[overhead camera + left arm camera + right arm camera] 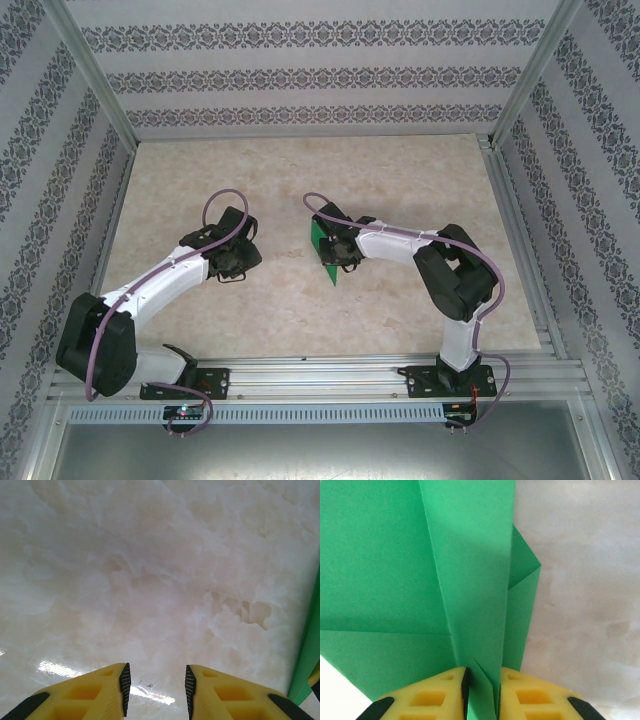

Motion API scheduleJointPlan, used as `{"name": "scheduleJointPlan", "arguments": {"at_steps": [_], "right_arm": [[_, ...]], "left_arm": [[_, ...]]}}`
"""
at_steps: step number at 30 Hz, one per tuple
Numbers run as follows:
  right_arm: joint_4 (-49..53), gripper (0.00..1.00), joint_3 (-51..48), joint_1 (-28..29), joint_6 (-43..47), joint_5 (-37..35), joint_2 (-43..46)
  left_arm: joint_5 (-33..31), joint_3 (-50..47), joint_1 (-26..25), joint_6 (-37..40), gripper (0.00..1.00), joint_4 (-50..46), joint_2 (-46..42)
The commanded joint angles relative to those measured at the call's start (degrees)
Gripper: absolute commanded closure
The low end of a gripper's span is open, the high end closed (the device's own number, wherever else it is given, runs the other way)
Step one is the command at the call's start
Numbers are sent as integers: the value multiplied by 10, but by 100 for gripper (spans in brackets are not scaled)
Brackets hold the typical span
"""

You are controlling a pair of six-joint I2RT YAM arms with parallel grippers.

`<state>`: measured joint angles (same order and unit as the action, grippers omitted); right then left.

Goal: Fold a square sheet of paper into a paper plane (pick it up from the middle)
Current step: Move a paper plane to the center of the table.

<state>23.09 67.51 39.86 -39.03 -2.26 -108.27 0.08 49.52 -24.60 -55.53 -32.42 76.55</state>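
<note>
The bright-green sheet of paper, folded and creased into a paper plane shape, stands on edge on the marble table just left of centre. My right gripper sits over it. In the right wrist view the plane's folded spine runs between the yellow fingers, and the gripper is slightly open, the paper layers spreading loosely in the gap. My left gripper hovers to the left of the paper, apart from it, open and empty. A green edge of the paper shows at the right of the left wrist view.
The pale marble tabletop stretches behind and to both sides of the arms. Patterned walls and aluminium frame posts enclose it. A metal rail runs along the near edge by the arm bases.
</note>
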Motion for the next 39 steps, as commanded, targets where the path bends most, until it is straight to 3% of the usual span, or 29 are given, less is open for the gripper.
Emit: {"name": "scheduleJointPlan", "arguments": {"at_steps": [1, 12, 28, 33, 36, 39], "right_arm": [[18, 77, 14, -1, 10, 1, -7], [79, 77, 77, 24, 38, -41, -38], [96, 73, 115, 30, 43, -22, -89], [115, 79, 131, 26, 34, -31, -105], [116, 91, 142, 16, 33, -36, -94], [116, 89, 158, 3, 37, -41, -78]], "left_arm": [[5, 8, 9, 10, 62, 9, 9], [9, 12, 9, 11, 61, 5, 20], [12, 16, 8, 13, 61, 0, 32], [12, 19, 9, 13, 60, 0, 36], [12, 19, 9, 14, 60, -1, 35], [10, 20, 9, 14, 60, -2, 32]]}}
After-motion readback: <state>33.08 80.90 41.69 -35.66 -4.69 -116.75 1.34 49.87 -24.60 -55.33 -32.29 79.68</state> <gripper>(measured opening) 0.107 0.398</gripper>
